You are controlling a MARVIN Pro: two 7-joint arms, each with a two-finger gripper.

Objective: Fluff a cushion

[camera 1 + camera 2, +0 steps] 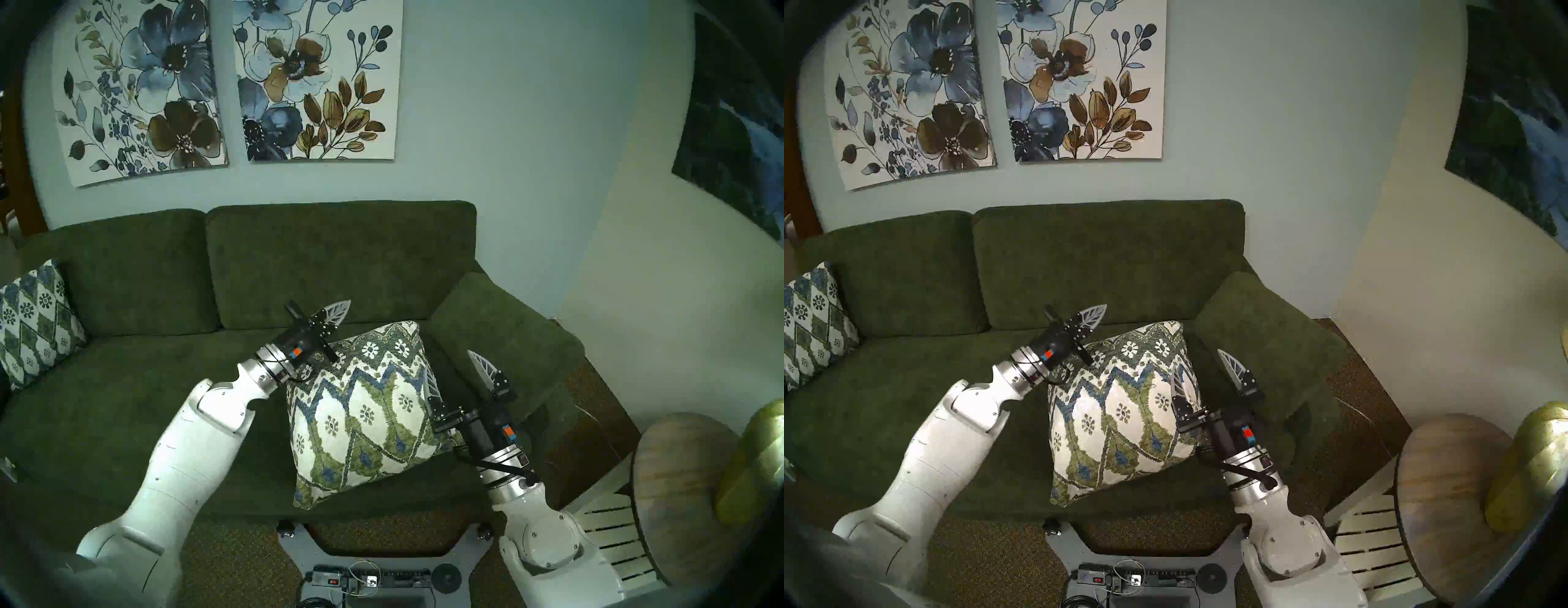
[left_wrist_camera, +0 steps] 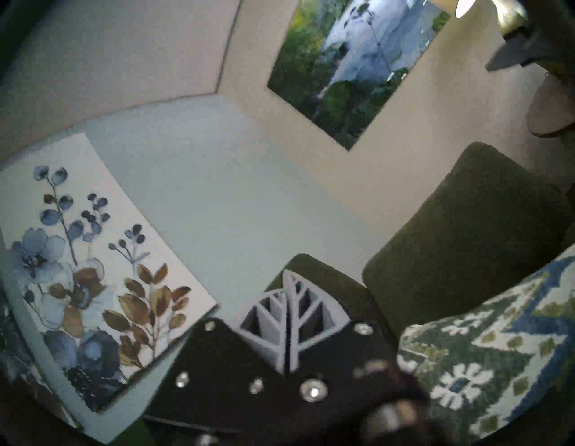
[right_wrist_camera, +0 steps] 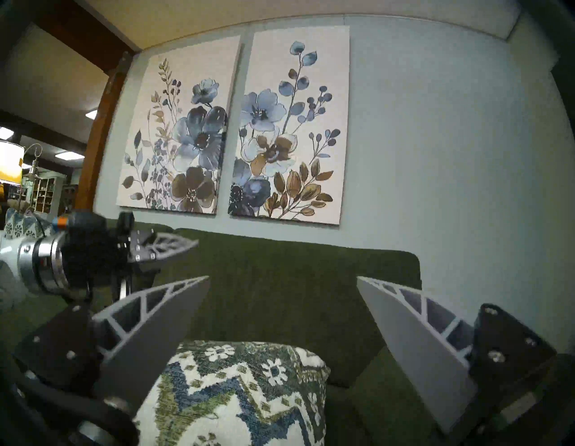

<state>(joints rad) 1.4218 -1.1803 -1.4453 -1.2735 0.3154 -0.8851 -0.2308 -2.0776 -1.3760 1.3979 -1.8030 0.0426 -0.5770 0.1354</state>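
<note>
Left gripper (image 1: 339,309) fingers closed, empty, beside the cushion (image 1: 365,418); right gripper (image 1: 460,375) fingers spread, cushion edge between.

No readable text, labels, brands or numbers in any view. The flower paintings (image 1: 237,80) carry no lettering, and the cushion (image 1: 365,412) shows woven pattern only. The small orange-and-blue tags on both wrists are plain colour blocks. The electronics box (image 1: 369,579) on the robot base is too small and blurred to read any markings.
</note>
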